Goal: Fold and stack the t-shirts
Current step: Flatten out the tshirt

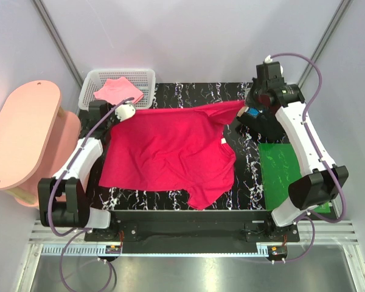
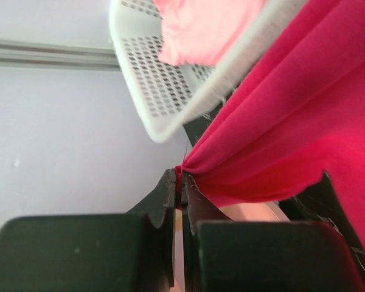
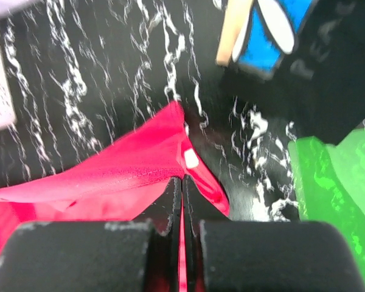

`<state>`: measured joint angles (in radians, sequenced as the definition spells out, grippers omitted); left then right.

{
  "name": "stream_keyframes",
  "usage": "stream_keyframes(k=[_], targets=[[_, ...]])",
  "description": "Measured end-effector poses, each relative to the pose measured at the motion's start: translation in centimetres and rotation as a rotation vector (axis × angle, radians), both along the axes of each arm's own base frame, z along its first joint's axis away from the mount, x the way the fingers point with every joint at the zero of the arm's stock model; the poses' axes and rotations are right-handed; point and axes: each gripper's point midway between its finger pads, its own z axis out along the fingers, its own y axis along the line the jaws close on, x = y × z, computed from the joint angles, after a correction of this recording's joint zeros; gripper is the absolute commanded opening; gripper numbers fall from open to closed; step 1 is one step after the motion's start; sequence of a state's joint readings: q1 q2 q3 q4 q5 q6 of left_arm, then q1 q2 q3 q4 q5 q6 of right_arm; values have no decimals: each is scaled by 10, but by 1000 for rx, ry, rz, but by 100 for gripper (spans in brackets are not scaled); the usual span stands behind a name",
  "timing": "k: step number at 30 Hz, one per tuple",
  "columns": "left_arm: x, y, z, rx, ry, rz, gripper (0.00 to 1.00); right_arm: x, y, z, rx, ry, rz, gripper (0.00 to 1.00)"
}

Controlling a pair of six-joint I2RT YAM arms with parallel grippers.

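- The crimson t-shirt (image 1: pixel 170 152) lay spread over the black marbled table (image 1: pixel 246 167), and its far edge appeared drawn taut between the two arms.
- The left gripper (image 2: pixel 181 182) was clenched on a bunched corner of the red cloth just beside the white mesh basket (image 1: pixel 88 91). The right gripper (image 3: pixel 182 182) was pinched tight on the opposite end of that edge, close to a small white tag (image 3: pixel 190 158).
- Each grip looked thin, with only a small fold of fabric caught between the fingertips. An uneven pull could have tugged the cloth free on one side and let the shirt slump.
- The left corner hung close to the basket wall. A snag on the mesh there could have dragged the basket along, together with the pink shirt (image 1: pixel 114 91) inside it.
- On the right, the folded black shirt (image 3: pixel 334 73) and the blue shirt (image 3: pixel 274 30) sat near the gripper, beside the green mat (image 1: pixel 286 164). A wide sweep risked knocking that pile askew.
- The body of the shirt looked creased and skewed, so a fold begun from that lie would likely have come out crooked.
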<state>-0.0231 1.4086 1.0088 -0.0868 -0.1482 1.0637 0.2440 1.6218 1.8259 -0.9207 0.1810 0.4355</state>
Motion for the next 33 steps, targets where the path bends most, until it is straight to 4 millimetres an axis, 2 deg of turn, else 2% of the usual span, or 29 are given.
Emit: stream_keyframes(k=[3,7,10,13,16,21,24,26,28,31,33], targets=[[-22,-1,-14,-6,33,-9,0,-21,1,-31,11,79,14,0],[-60,-2,-47,-17,103,-25,0,-64,1,-86,32,225,36,0],[-83,-3,-75,-19,163,-29,0,-91,0,-114,48,307,43,0],[-95,-3,-93,-20,206,-31,0,-109,1,-126,70,342,47,0],[-97,-2,-98,-18,215,-31,0,-120,2,-131,87,351,53,0],[-87,8,-105,-7,212,-10,0,-130,5,-142,105,381,64,0],[-79,10,-111,-11,242,2,0,-130,8,-141,113,377,69,0],[-66,10,-102,-22,226,12,0,-126,9,-135,118,359,68,0],[-49,10,-78,-47,183,30,0,-118,11,-120,127,323,70,0],[-25,9,-19,-95,62,54,0,-103,15,-88,146,236,78,0],[-23,8,21,-127,-26,63,0,-98,16,-65,156,173,88,0]])
